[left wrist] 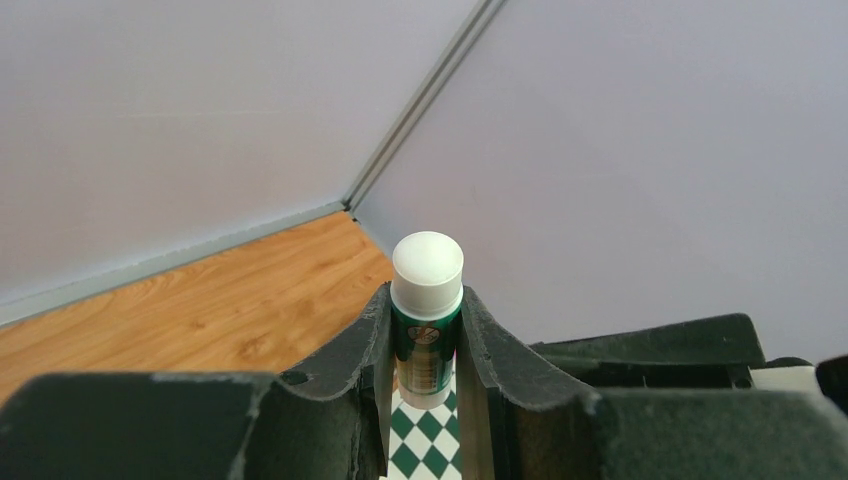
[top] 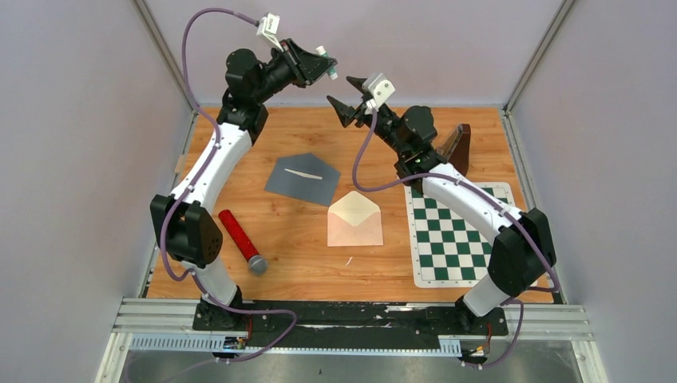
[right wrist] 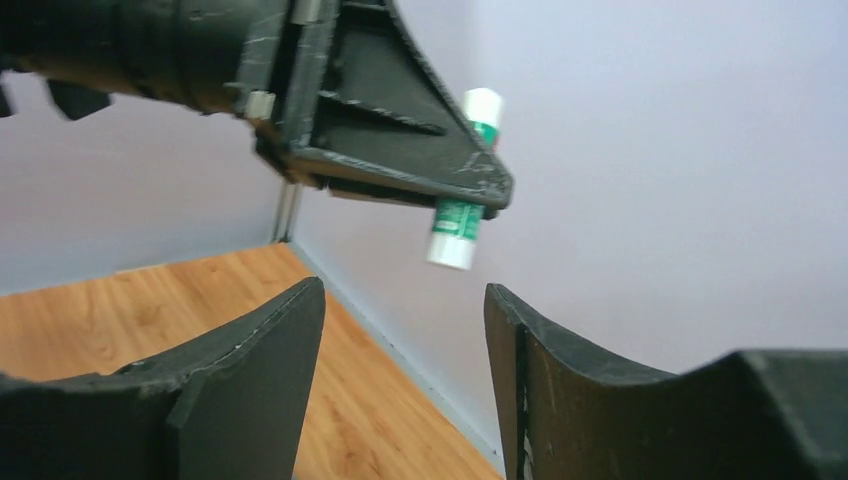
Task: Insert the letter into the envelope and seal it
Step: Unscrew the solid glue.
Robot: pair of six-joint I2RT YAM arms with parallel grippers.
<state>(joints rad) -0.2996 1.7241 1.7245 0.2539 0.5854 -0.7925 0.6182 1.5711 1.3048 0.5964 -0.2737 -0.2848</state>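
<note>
My left gripper (top: 323,65) is raised high at the back and shut on a green-and-white glue stick (top: 327,62). In the left wrist view the stick (left wrist: 427,300) stands upright between the pads, white cap on top. My right gripper (top: 345,94) is open and empty, held in the air just right of the stick; its wrist view shows the stick (right wrist: 462,215) above and between its fingertips (right wrist: 405,300). A cream envelope (top: 354,219) with its flap open lies mid-table. A grey envelope (top: 303,177), flap open, lies behind it. No separate letter is visible.
A red cylinder with a grey end (top: 242,240) lies at the front left. A green-and-white checkered mat (top: 459,235) covers the right side. A dark brown object (top: 457,145) stands behind the right arm. Grey walls enclose the table.
</note>
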